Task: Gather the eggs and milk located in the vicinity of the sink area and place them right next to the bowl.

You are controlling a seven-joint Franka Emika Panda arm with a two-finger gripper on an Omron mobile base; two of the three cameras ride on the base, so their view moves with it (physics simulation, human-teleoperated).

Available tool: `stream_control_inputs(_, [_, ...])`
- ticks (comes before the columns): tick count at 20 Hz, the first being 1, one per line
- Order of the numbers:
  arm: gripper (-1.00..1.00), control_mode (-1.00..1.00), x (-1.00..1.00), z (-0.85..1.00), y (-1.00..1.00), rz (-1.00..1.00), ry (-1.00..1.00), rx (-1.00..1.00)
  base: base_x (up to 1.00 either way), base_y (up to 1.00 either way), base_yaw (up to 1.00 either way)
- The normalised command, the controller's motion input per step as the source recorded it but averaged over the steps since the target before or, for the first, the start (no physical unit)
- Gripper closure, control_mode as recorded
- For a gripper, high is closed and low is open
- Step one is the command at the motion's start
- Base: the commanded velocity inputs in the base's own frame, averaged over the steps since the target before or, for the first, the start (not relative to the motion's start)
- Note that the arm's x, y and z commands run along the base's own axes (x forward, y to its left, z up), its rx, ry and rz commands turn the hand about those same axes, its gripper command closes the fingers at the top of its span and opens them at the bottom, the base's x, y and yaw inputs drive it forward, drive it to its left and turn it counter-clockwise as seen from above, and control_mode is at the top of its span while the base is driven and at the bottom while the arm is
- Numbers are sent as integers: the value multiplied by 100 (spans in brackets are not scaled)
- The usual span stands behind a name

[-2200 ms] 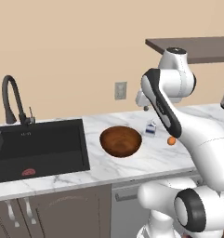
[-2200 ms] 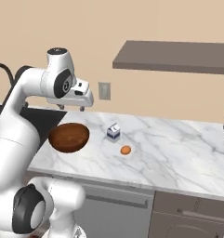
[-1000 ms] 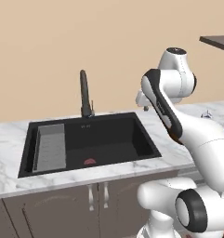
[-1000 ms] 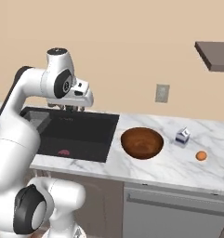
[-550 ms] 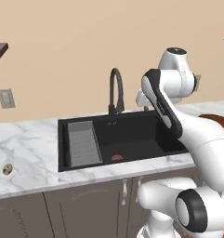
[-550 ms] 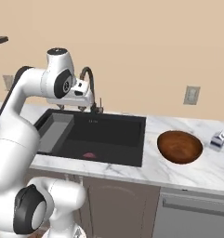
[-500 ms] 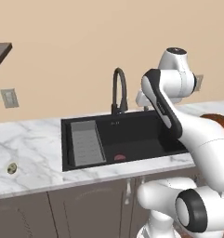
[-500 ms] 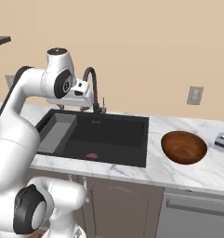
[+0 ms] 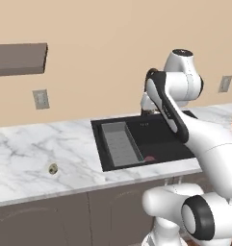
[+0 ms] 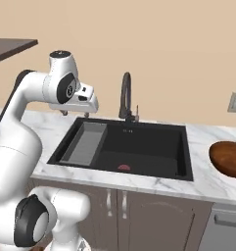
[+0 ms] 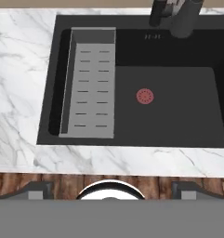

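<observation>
Overhead, the tool (image 10: pixel 74 113) hangs wide and empty above the sink (image 10: pixel 134 147) — speckled egg (image 9: pixel 53 168) left of it.

Arm folded high, elbow up, forearm angled down; gripper (image 10: pixel 75 113) pointing down, jaws wide apart, holding nothing.

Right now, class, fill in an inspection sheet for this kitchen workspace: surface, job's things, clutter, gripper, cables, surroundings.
Surface: marble counter, with the black sink set into it.
Job's things: speckled egg lies on the counter left of the sink, apart from its rim; wooden bowl stands on the counter right of the sink.
Clutter: grey rack in the sink's left part; red drain on the sink floor.
Gripper: gripper open, holding nothing, above the sink's left part.
Cables: nothing seen.
Surroundings: black faucet behind the sink; wall outlet; dark shelf.
</observation>
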Motion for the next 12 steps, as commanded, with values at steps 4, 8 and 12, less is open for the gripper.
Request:
stream_control_inputs(4, [-100, 100, 0, 0, 0, 0, 0, 0, 0, 67, -2])
stream_control_inputs(8, [-100, 100, 0, 0, 0, 0, 0, 0, 0, 66, -2])
stream_control_inputs(12, [-100, 100, 0, 0, 0, 0, 0, 0, 3, 64, -1])
